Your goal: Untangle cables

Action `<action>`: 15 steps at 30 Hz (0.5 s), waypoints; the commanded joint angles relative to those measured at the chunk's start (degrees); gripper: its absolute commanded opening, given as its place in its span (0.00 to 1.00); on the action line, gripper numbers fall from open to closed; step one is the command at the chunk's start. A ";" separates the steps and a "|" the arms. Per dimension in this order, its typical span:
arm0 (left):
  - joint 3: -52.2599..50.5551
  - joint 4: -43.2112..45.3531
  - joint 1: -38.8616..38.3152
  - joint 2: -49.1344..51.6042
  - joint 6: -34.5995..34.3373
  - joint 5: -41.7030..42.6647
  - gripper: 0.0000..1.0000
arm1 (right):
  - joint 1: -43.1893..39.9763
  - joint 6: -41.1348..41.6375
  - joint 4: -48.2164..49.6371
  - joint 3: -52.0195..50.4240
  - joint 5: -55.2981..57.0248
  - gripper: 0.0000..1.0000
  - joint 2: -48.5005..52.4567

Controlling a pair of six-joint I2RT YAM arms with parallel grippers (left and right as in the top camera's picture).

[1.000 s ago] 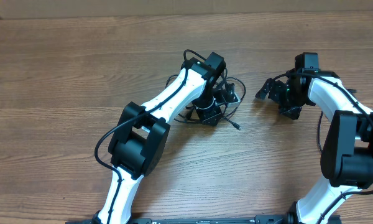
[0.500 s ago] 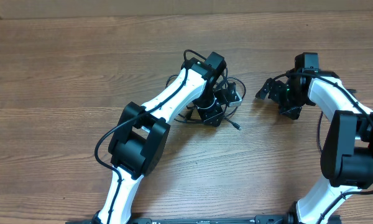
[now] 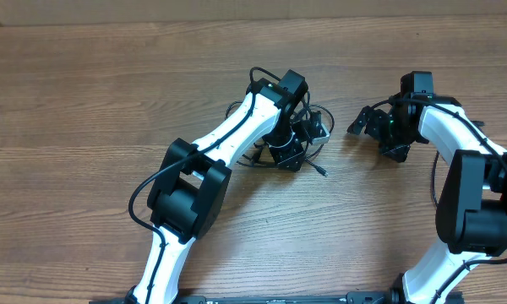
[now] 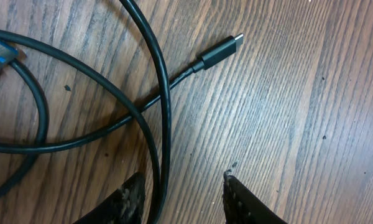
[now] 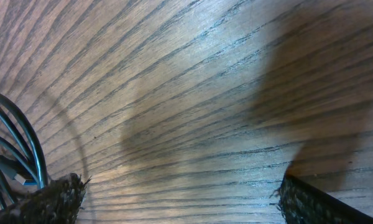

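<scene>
Cables (image 4: 168, 112): loose loops mid-table (image 3: 84, 101), under left gripper (image 4: 183, 199). Left gripper spread; two strands between fingers, unclenched. Right gripper (image 5: 180, 205) spread, empty, near pile. Advice: pinch single strand only; draw slowly toward free plug (image 4: 221, 51).

- A wooden table (image 3: 84, 101) with brown, streaky grain fills nearly the whole overhead view.
- A paler strip (image 3: 237, 7) runs beyond its far edge.
- Small dark specks (image 4: 68, 88) dot the wood.
- A soft shadow (image 5: 311, 93) darkens the boards.
</scene>
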 commanded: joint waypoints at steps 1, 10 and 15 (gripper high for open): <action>-0.61 0.42 -0.44 0.87 0.68 1.49 0.40 | 0.85 0.37 -0.42 -3.52 -0.52 1.00 4.61; -1.29 1.95 -0.44 0.87 -0.46 1.51 0.40 | 0.85 0.37 -0.42 -3.52 -0.52 1.00 4.61; -4.17 4.46 -0.44 0.87 -0.46 1.20 0.40 | 0.85 0.37 -0.39 -3.52 -0.52 1.00 4.61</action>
